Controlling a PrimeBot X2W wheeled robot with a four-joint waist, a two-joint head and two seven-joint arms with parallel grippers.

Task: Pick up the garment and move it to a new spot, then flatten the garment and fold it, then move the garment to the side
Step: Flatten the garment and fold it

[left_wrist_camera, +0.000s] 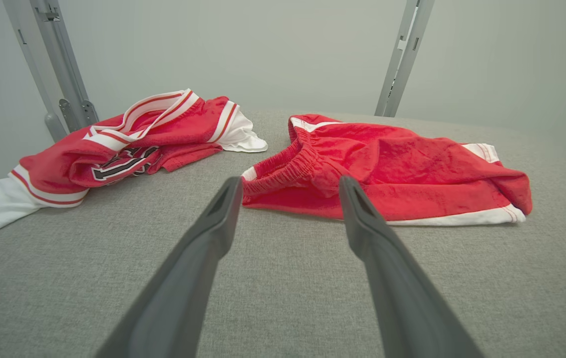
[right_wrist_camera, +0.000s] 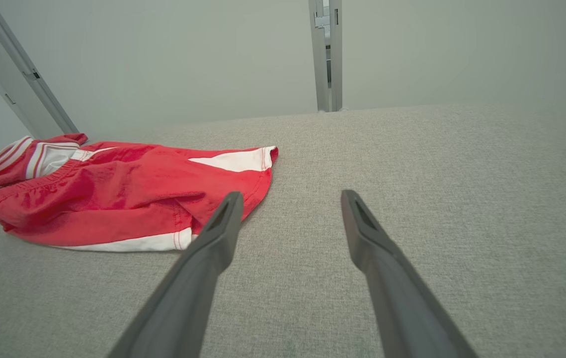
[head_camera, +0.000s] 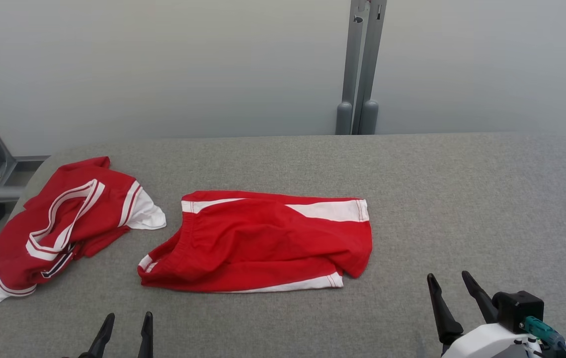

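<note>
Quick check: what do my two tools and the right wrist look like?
Both the left tool and right tool have two long, dark grey, tapering fingers. Behind the right one sits a black block, a white wrist shell and a teal plug.

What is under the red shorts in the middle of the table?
The shorts lie on the grey table, which shows all around them. Nothing pokes out at the edges; whatever is beneath the fabric is covered. The jersey lies apart, to the left.
</note>
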